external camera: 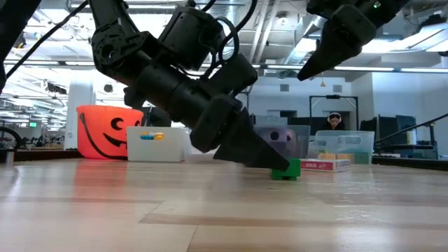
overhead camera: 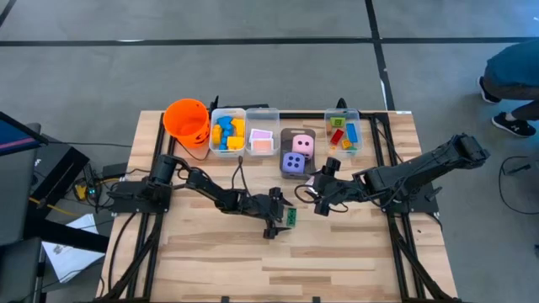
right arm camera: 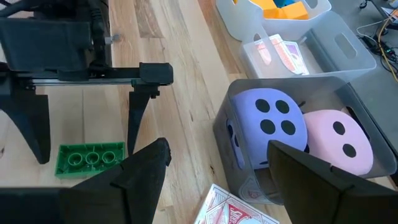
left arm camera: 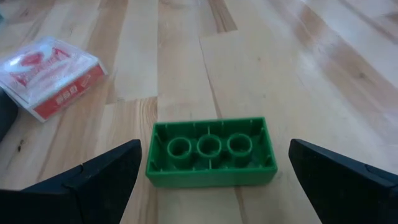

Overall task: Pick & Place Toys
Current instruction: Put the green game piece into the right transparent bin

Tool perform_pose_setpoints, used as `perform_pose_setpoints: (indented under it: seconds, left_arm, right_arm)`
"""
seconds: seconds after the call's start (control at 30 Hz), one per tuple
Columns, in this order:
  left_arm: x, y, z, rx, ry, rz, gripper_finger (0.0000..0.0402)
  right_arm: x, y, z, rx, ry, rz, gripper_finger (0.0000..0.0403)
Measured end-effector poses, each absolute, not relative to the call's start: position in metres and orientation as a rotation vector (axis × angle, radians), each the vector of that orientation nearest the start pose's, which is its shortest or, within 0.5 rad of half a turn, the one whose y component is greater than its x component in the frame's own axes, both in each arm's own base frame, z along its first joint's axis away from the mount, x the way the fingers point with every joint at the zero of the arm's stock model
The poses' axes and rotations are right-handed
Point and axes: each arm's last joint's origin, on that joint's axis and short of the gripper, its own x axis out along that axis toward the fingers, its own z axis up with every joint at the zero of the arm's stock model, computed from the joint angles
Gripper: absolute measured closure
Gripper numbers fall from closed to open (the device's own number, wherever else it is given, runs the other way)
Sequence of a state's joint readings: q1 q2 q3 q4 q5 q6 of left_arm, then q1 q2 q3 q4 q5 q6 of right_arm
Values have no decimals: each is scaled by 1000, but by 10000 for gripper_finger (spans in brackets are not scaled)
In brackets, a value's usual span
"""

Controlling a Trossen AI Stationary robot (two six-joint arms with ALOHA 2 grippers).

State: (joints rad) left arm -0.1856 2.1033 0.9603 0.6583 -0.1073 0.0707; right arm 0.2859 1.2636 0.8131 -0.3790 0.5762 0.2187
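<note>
A green block (left arm camera: 211,168) lies on the wooden table with its hollow underside turned up. My left gripper (left arm camera: 215,148) is low over the table and open. Its two fingers stand on either side of the block's short ends with a gap at each end. In the high view the block (overhead camera: 290,217) shows at the table's middle, at my left gripper (overhead camera: 283,220). My right gripper (overhead camera: 324,200) hangs open above the table, near a clear bin (right arm camera: 348,102) that holds a purple die (right arm camera: 267,134) and a pink die (right arm camera: 339,146).
A red-and-white card pack (left arm camera: 53,78) lies on the table between the two grippers. Along the far edge stand an orange bucket (overhead camera: 187,119), a bin of blue and yellow blocks (overhead camera: 227,131), a bin of cards (overhead camera: 262,140) and a bin of mixed blocks (overhead camera: 343,131). The near half is bare wood.
</note>
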Motion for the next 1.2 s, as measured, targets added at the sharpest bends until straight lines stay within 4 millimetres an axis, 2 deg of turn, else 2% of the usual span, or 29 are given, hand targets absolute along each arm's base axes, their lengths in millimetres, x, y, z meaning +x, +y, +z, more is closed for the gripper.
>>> perform_pose_setpoints:
  seconds: [0.63,0.8,1.2]
  left_arm:
    - [389,-62,85,99,515,-65,4]
    - [389,-60,85,32,514,-43,13]
    - [389,-60,85,28,515,-42,55]
  right_arm:
    - [243,55,235,-132,718,-356,132]
    - [243,55,235,-132,718,-356,132]
    - [243,55,235,-132,718,-356,132]
